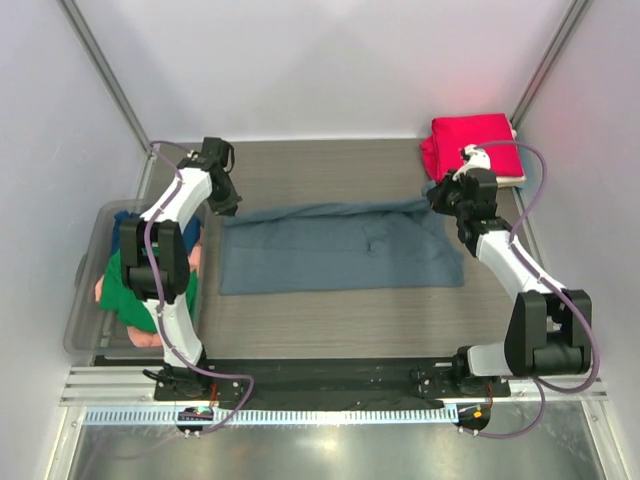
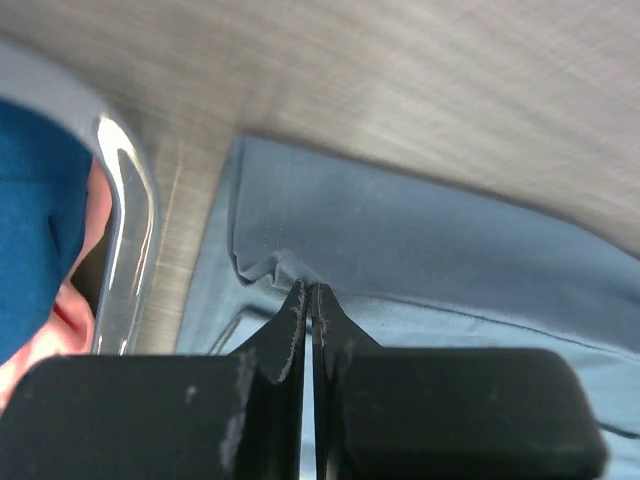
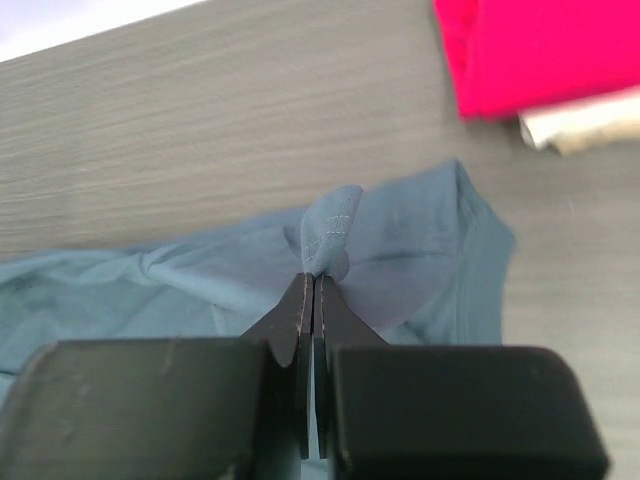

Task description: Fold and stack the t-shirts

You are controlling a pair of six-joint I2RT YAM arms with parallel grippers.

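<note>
Left tool [image 2: 310, 292] pinches grey-blue shirt [image 1: 340, 255]; right tool [image 3: 315, 282] likewise clamped on it.

Soft, even white light fills the overhead view, shadows faint. The left wrist view is motion-blurred, worst on the table [image 2: 450, 90] toward 12 o'clock; glare streaks the bin rim [image 2: 125, 210] at 9 o'clock. The right wrist view is sharper (red t-shirt [image 3: 540, 50] at 1 o'clock oversaturated).

Both arms were extended away from their bases, elbows bent. The left gripper [image 1: 230, 207] was held at the far left and the right gripper [image 1: 440, 198] at the far right, each with jaws pinched tight on an edge of the grey-blue t-shirt [image 1: 340, 255].
</note>
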